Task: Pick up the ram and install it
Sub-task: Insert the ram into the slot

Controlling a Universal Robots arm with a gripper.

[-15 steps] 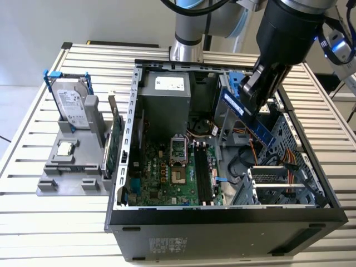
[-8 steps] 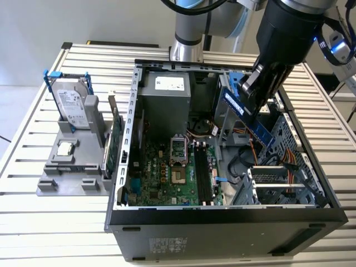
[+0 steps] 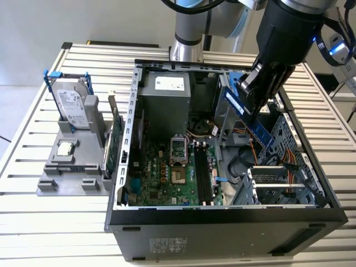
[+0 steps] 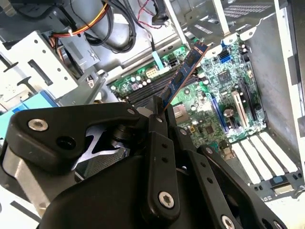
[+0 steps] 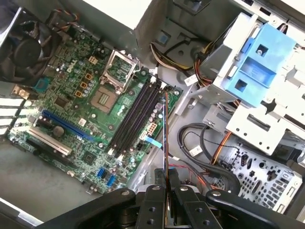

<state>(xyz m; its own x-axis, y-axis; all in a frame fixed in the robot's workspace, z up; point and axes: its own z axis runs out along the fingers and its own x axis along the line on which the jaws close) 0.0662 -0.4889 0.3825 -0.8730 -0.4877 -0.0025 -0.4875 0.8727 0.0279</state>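
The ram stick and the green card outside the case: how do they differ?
The ram stick is narrow, bluish, held tilted by the gripper above the open case; the green expansion card is larger and stands upright in a grey holder outside. Both are circuit boards.

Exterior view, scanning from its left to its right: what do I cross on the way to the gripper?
Hard drive → green expansion card → CPU socket → black memory slots → the ram, clamped in the gripper.
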